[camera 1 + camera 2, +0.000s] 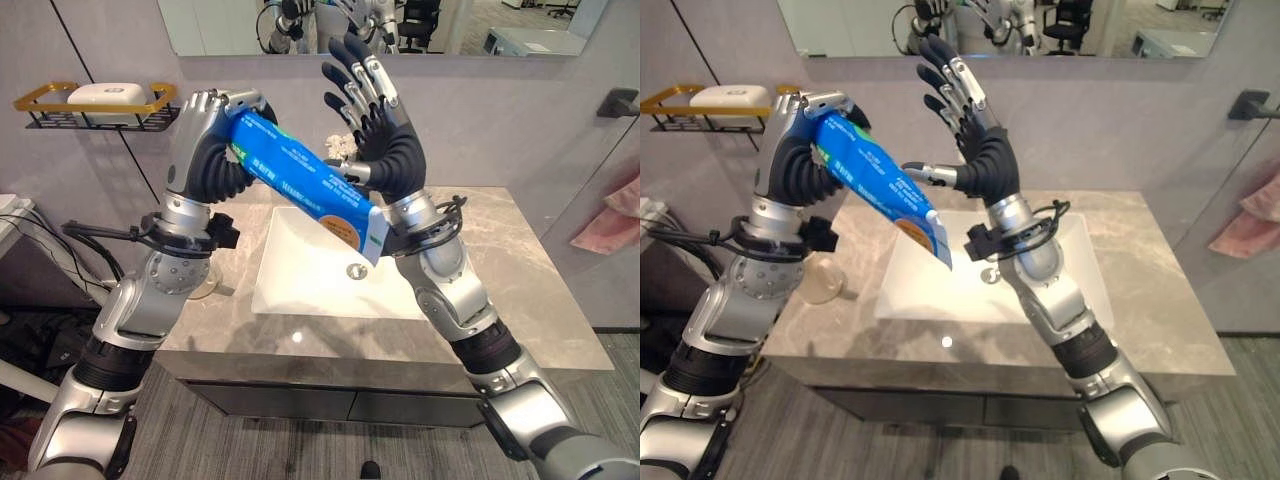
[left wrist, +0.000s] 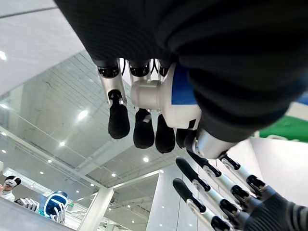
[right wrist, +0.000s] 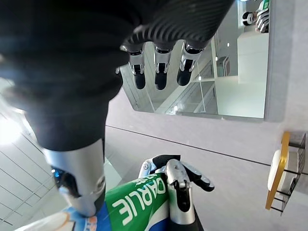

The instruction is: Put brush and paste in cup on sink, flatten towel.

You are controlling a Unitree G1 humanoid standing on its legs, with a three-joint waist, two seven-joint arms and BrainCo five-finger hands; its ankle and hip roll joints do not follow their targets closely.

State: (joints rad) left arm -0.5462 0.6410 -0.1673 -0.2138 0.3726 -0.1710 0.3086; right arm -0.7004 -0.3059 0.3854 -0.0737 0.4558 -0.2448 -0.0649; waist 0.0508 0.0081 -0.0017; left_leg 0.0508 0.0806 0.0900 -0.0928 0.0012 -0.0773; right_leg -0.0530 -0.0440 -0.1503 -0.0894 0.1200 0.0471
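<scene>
A large blue toothpaste tube (image 1: pixel 300 180) hangs slanted above the white sink basin (image 1: pixel 300 260), flat end down. My left hand (image 1: pixel 215 105) is shut on its upper end, and its fingers curl round the white cap (image 2: pixel 154 96). My right hand (image 1: pixel 375 120) stands open beside the tube with its fingers straight up. Its thumb (image 1: pixel 925 172) rests against the tube's side. The right wrist view shows the tube's green and blue print (image 3: pixel 139 207) past the thumb. A translucent cup (image 1: pixel 823 280) stands on the counter left of the basin, partly behind my left arm.
The grey marble counter (image 1: pixel 520 270) surrounds the basin. A gold-rimmed wall shelf (image 1: pixel 95 105) with a white soap dish hangs at the left. A pink towel (image 1: pixel 610 225) hangs at the right edge below a dark hook (image 1: pixel 620 100). A mirror (image 1: pixel 480 25) covers the wall above.
</scene>
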